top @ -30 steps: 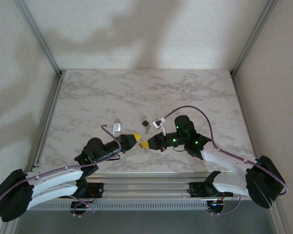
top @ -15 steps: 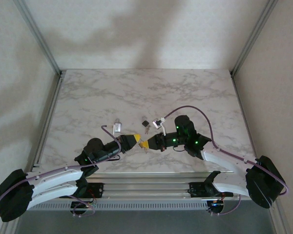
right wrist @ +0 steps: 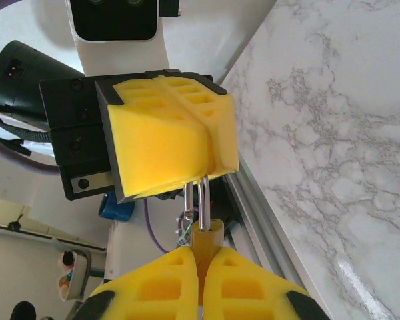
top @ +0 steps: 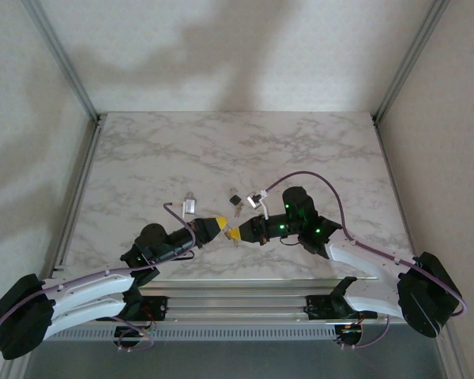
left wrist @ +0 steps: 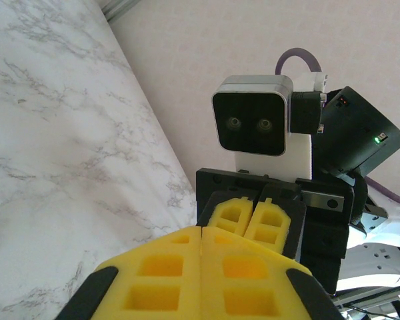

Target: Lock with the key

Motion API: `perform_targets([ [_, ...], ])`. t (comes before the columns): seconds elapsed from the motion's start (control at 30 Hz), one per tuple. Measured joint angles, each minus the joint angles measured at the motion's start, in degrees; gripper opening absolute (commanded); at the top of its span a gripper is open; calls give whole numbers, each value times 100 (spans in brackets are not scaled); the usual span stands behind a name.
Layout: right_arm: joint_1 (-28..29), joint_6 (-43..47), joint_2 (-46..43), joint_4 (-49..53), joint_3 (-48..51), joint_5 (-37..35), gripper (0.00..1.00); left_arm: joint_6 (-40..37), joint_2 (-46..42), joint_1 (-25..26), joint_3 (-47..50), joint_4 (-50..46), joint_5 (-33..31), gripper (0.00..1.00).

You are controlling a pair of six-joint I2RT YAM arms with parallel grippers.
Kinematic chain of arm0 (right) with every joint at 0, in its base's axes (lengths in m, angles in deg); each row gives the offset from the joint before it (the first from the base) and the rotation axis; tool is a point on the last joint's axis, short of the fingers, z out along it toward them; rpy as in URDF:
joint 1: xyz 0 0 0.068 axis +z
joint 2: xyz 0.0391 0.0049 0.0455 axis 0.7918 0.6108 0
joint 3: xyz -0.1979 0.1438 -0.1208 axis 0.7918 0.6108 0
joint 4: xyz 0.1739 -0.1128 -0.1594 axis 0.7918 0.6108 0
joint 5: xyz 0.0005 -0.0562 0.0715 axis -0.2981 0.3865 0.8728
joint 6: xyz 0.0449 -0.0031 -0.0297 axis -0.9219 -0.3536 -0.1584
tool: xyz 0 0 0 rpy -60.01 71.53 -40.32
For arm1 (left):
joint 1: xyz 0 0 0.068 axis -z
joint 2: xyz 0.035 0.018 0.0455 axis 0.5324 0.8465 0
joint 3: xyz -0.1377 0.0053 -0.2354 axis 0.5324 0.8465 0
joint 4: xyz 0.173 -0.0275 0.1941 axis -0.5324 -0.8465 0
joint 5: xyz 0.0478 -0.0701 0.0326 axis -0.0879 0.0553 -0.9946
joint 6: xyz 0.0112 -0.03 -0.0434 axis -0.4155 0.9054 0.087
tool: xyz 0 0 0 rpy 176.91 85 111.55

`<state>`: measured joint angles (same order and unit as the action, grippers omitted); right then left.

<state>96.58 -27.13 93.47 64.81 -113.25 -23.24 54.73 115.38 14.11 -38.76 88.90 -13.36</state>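
Note:
A brass padlock (right wrist: 206, 241) is pinched by its body in my right gripper (right wrist: 201, 259), which is shut on it. Its steel shackle (right wrist: 204, 199) stands out of the body, one leg loose with its end free. The top of the shackle runs up between the yellow pads of my left gripper (right wrist: 212, 155), which is shut on it. From above, the left gripper (top: 219, 224) and right gripper (top: 232, 234) meet tip to tip over the table's front middle. In the left wrist view my left gripper (left wrist: 201, 230) has its pads pressed together, hiding the shackle. A small dark-headed key (top: 236, 201) lies on the table just behind them.
A small silvery piece (top: 191, 205) lies on the marble table (top: 237, 150) to the left of the key. Metal frame posts (top: 63, 59) rise at both back corners. The table's near rail (top: 245, 286) runs just below the grippers.
My left gripper's pads have closed the last bit onto the shackle. Both arms stay almost where they were.

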Motion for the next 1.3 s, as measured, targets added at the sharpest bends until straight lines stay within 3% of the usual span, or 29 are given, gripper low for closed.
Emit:
perform_targets([
  [0.33, -24, -452, 26, -111, -28, 120, 0, 0, -24, 0, 4, 33, -17, 0],
  [1.3, -50, -1296, 227, -1032, -39, 621, 0, 0, 127, 2, 411, 1427, -4, 0],
])
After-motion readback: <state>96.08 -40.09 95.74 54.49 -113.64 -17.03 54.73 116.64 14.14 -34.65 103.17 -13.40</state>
